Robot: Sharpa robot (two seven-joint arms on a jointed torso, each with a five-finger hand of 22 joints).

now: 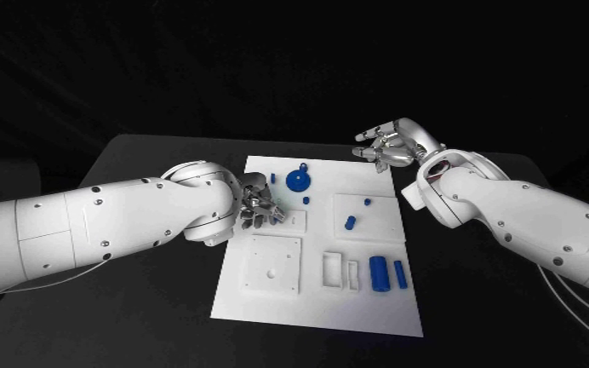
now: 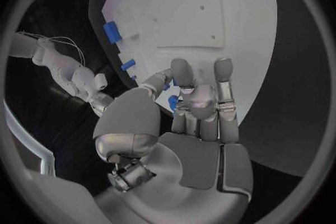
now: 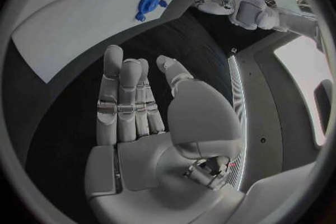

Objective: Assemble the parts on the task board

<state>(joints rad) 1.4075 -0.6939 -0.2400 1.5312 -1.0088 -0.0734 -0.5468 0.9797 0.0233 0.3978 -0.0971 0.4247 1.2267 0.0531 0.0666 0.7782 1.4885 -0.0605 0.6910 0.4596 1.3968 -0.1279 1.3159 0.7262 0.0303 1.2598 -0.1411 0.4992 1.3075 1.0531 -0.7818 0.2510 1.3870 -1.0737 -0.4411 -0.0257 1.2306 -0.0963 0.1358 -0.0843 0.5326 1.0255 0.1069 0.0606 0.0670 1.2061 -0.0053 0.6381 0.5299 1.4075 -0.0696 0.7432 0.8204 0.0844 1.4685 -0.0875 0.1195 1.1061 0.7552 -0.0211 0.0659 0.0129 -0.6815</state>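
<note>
The white task board point(image 1: 317, 300) lies in the middle of the black table. On it are a round blue disc point(image 1: 299, 181) point(image 3: 148, 1), small blue pegs point(image 1: 350, 222) and two blue cylinders point(image 1: 380, 273) near the front. My left hand point(image 1: 259, 207) point(image 2: 196, 106) hovers at the board's left edge, fingers curled toward the thumb, pinching a small blue part point(image 2: 173, 102). My right hand point(image 1: 391, 145) point(image 3: 136, 106) is raised beyond the board's far right corner over the table, fingers straight and apart, holding nothing.
The board carries a square plate with a hole point(image 1: 271, 264) at the front left, rectangular slots point(image 1: 334, 269) beside the cylinders and a raised square point(image 1: 366, 217) on the right. Black table point(image 1: 491, 300) surrounds the board on all sides.
</note>
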